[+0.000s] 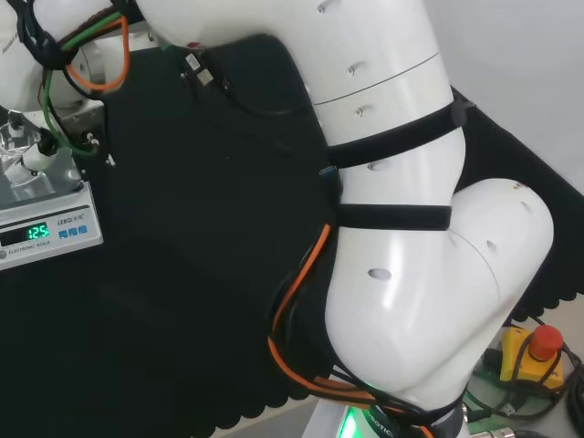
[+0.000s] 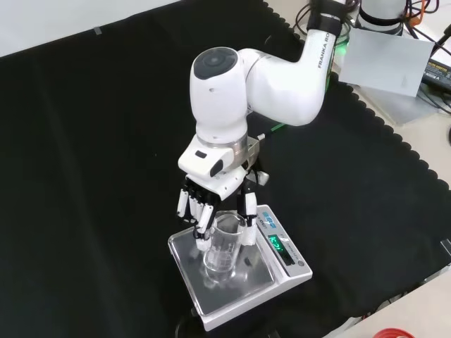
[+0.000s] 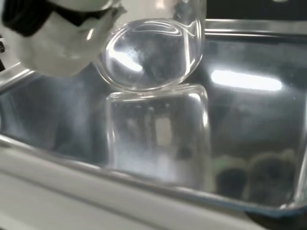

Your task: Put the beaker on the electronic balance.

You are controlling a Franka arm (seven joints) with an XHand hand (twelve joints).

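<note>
Front view: one clear glass beaker (image 2: 222, 245), upright, standing on the steel pan of the electronic balance (image 2: 243, 285). The balance sits on the black cloth of the table (image 2: 84, 176), low in this view and a little right of centre, its green-lit display on the side facing right. The robot hand (image 2: 211, 193) hangs from the white arm (image 2: 282, 77) directly over the beaker, with its fingers (image 2: 194, 211) pointing down along the beaker's left side and its thumb (image 2: 248, 215) down along the right side. The digits lie close against the glass near the rim and are slightly curled around it; whether every one touches cannot be told.

Head view: the balance (image 1: 46, 214) at the left edge, display lit green, with glints of clear glass on its pan, and green and orange cables (image 1: 87, 64) above it. The arm's large white links (image 1: 411, 228) stand at the right. A yellow box with a red button (image 1: 534, 351) lies off the cloth at the lower right.

Wrist view: the beaker's round base (image 3: 148, 52) seen close, resting on the shiny pan (image 3: 249, 129), which mirrors it. A blurred white part of the robot hand (image 3: 53, 43) lies just beside the glass.
</note>
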